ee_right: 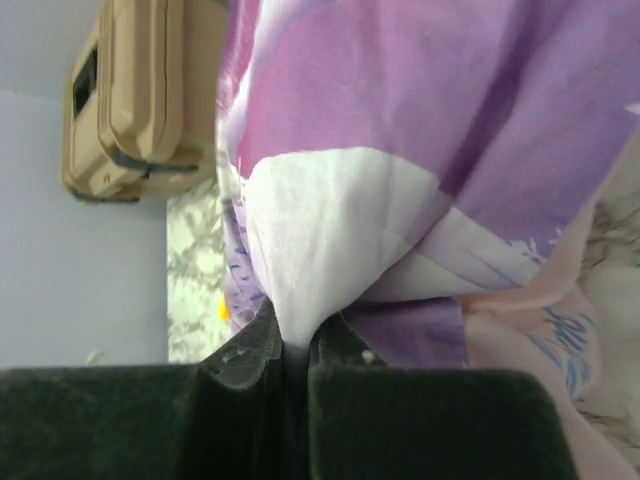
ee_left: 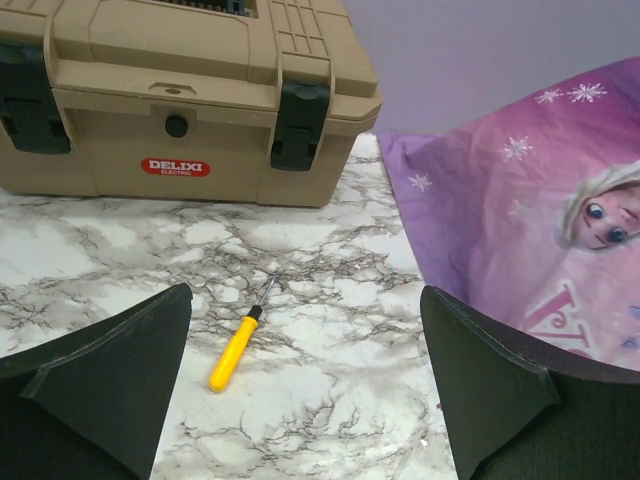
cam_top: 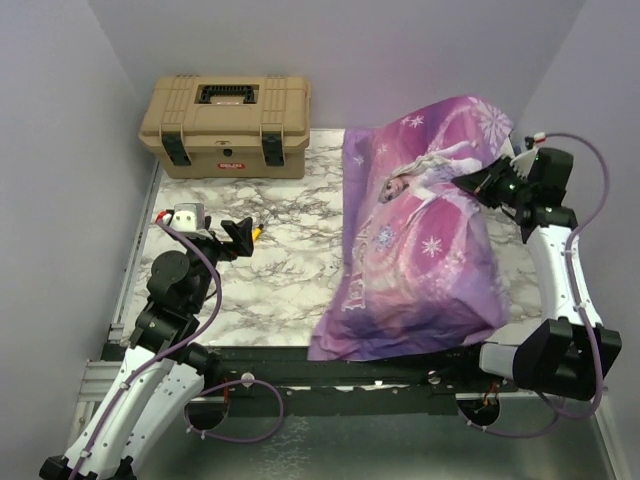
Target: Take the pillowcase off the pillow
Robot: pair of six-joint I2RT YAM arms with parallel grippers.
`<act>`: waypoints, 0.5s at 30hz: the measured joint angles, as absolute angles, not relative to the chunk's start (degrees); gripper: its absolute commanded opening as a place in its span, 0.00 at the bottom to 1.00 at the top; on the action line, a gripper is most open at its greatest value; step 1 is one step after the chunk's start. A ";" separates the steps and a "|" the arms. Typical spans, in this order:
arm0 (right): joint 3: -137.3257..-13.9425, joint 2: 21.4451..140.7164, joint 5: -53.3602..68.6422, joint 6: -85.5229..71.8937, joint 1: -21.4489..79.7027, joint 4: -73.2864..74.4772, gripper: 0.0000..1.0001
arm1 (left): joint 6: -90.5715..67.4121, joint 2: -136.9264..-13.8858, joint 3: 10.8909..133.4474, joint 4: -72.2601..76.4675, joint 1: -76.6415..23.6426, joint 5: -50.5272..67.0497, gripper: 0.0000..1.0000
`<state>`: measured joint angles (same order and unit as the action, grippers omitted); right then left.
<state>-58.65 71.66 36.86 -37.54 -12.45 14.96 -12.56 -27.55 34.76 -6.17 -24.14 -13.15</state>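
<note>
The purple-and-pink pillowcase (cam_top: 420, 260) with the princess print lies bulging on the right half of the table, its near edge hanging over the front. It also shows in the left wrist view (ee_left: 540, 230). The white pillow is hidden inside it. My right gripper (cam_top: 468, 184) is shut on a pinch of pale printed fabric of the pillowcase (ee_right: 320, 230) near its far right end; in the right wrist view the fabric runs down between the closed fingers (ee_right: 297, 345). My left gripper (cam_top: 240, 237) is open and empty over the table's left middle, apart from the case (ee_left: 305, 400).
A tan toolbox (cam_top: 225, 125) stands at the back left, also in the left wrist view (ee_left: 170, 100). A yellow-handled screwdriver (ee_left: 235, 352) lies on the marble table (cam_top: 290, 280) just ahead of the left gripper. Purple walls close in on the left, back and right.
</note>
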 measured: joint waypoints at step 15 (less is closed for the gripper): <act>-89.91 70.50 17.96 -24.34 -12.29 39.16 0.01 | -12.53 -27.53 34.76 -6.17 -24.14 -13.15 0.97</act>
<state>-89.91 70.50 17.96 -24.34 -12.29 39.16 -12.53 -27.53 34.76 -6.17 -24.14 -13.15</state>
